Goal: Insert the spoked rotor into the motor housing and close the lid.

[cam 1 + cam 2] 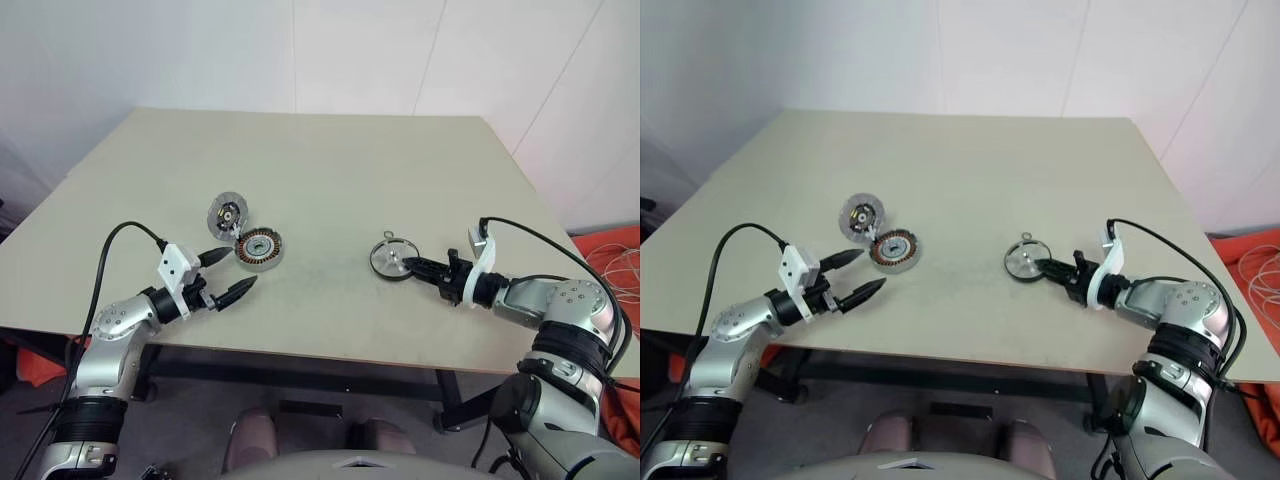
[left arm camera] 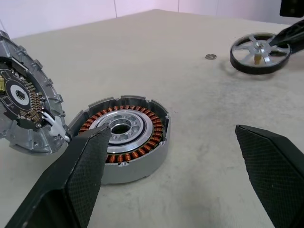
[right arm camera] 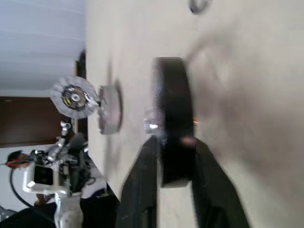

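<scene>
The motor housing [image 1: 259,249] lies open on the table, its copper windings ringing a silver centre [image 2: 124,127]. The grey lid [image 1: 228,214] stands tilted up from the housing's far left edge, its inner face showing [image 2: 23,104]. My left gripper [image 1: 244,267] is open just short of the housing, near the table's front edge, and holds nothing. Further right, the spoked rotor [image 1: 393,259] sits low over the table. My right gripper [image 1: 408,265] is closed across the rotor's dark rim [image 3: 172,95], with one finger on each face.
A tiny metal ring [image 1: 387,236] lies on the table just beyond the rotor. The beige table [image 1: 330,160] has bare room between housing and rotor and across its far half. Orange material and cables [image 1: 615,255] lie off the table's right side.
</scene>
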Motion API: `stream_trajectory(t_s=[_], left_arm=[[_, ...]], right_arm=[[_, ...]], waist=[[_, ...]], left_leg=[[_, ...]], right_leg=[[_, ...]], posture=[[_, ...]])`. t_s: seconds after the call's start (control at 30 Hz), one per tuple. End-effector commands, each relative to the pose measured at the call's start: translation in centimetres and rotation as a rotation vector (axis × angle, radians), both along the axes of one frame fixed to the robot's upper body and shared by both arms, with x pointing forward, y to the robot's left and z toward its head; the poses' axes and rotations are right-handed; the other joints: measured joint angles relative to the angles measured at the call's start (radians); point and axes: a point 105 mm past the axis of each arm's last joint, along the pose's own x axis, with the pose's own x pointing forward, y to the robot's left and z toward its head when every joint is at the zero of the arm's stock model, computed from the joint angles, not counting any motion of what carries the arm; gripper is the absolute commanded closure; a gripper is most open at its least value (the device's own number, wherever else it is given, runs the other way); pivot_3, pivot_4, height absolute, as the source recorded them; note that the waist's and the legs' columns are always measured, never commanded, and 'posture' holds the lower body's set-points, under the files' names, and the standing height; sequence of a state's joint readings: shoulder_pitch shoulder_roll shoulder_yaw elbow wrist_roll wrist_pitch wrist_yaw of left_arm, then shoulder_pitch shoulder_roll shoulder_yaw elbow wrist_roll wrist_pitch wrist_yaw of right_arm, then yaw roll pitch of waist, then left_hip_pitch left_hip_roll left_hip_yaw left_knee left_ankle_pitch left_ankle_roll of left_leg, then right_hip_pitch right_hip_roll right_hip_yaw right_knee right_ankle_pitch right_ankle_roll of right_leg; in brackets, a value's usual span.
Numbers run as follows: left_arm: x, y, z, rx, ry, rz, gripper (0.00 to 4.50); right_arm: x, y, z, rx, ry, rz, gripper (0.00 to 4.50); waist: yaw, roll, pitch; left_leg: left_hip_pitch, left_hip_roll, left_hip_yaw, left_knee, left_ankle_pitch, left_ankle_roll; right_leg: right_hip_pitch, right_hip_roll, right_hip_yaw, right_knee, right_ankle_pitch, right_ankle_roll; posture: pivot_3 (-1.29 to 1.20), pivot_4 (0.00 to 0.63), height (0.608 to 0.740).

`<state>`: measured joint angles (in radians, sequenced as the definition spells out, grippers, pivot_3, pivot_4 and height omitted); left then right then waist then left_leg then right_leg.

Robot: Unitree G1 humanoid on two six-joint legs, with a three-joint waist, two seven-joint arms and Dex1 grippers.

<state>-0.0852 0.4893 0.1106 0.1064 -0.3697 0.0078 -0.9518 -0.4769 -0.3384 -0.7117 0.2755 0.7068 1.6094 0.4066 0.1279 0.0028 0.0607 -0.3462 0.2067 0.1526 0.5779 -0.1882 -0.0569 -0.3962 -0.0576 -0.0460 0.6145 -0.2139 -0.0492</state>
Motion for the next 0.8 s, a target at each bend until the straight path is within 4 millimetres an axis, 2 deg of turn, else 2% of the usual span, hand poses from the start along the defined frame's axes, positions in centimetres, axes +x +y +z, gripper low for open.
stream_trajectory(t_s=[0.03, 0.17, 0.23, 0.27, 0.37, 0.5, 0.63, 0.73, 0.8], left_arm=[[0.4, 0.0, 1.2, 0.017, -0.051, -0.008, 0.0], [0.6, 0.0, 1.2, 0.018, -0.05, -0.004, 0.0], [0.7, 0.0, 1.2, 0.018, -0.047, 0.007, 0.0], [0.7, 0.1, 1.2, 0.019, -0.047, 0.011, 0.0], [0.8, 0.2, 1.1, 0.02, -0.043, 0.025, 0.0], [1.0, 0.4, 1.0, 0.012, -0.034, 0.056, 0.0], [1.3, 0.7, 1.2, -0.008, -0.025, 0.081, 0.0], [1.5, 0.9, 1.3, -0.02, -0.013, 0.102, 0.0], [1.6, 0.9, 1.3, -0.022, -0.004, 0.109, 0.0]], right_arm=[[0.1, -0.7, 1.1, -0.049, -0.039, 0.003, 2.16], [-0.1, -1.6, 1.0, -0.114, -0.019, 0.01, 0.83], [-0.3, -2.8, 1.2, -0.174, -0.024, 0.014, 0.16], [-0.4, -3.2, 1.2, -0.194, -0.027, 0.015, 0.03], [-0.5, -4.2, 1.5, -0.26, -0.049, 0.03, 0.03], [-0.5, -6.4, 2.2, -0.44, -0.106, 0.074, 0.03], [-0.8, -7.4, 2.6, -0.564, -0.159, 0.152, 0.03], [-1.0, -8.2, 4.0, -0.785, -0.292, 0.287, 0.03], [-0.5, -7.8, 5.6, -0.894, -0.441, 0.373, 0.03]], waist=[[-0.001, 0.001, 0.0], [0.001, 0.002, -0.001], [0.007, 0.003, -0.002], [0.011, 0.004, -0.002], [0.026, 0.003, -0.002], [0.028, 0.003, -0.002], [0.026, 0.003, -0.002], [0.026, 0.004, -0.003], [0.025, 0.004, -0.003]], left_leg=[[0.0, 0.0, 0.0, 0.0, 0.0, 0.0], [0.003, 0.0, 0.0, 0.0, 0.0, 0.0], [0.005, 0.0, 0.0, 0.0, 0.0, 0.0], [0.005, 0.0, -0.001, 0.0, 0.0, 0.0], [0.006, -0.001, 0.0, 0.0, -0.001, 0.001], [0.006, -0.002, 0.0, 0.0, -0.001, 0.002], [0.005, -0.001, -0.001, 0.0, -0.003, 0.005], [0.003, 0.0, -0.001, 0.0, -0.003, 0.006], [0.002, 0.0, -0.001, 0.0, -0.004, 0.008]], right_leg=[[0.0, 0.0, 0.0, 0.0, 0.0, 0.0], [0.003, 0.0, 0.0, 0.0, 0.0, 0.0], [0.007, 0.0, 0.0, -0.003, 0.0, 0.0], [0.009, 0.0, -0.001, -0.005, 0.0, 0.001], [0.012, -0.001, -0.001, -0.009, 0.0, 0.001], [0.012, -0.002, -0.001, -0.009, 0.0, 0.002], [0.012, -0.001, -0.003, -0.009, 0.0, 0.002], [0.01, -0.001, -0.004, -0.009, 0.0, 0.002], [0.009, -0.001, -0.004, -0.009, 0.0, 0.002]], posture=[[0.0, 0.0, 0.74], [0.0, 0.0, 0.74], [0.0, 0.0, 0.74], [0.0, 0.0, 0.74], [0.0, 0.0, 0.74], [0.0, 0.0, 0.74], [0.0, 0.0, 0.74], [0.0, 0.0, 0.74], [0.0, 0.0, 0.74]])
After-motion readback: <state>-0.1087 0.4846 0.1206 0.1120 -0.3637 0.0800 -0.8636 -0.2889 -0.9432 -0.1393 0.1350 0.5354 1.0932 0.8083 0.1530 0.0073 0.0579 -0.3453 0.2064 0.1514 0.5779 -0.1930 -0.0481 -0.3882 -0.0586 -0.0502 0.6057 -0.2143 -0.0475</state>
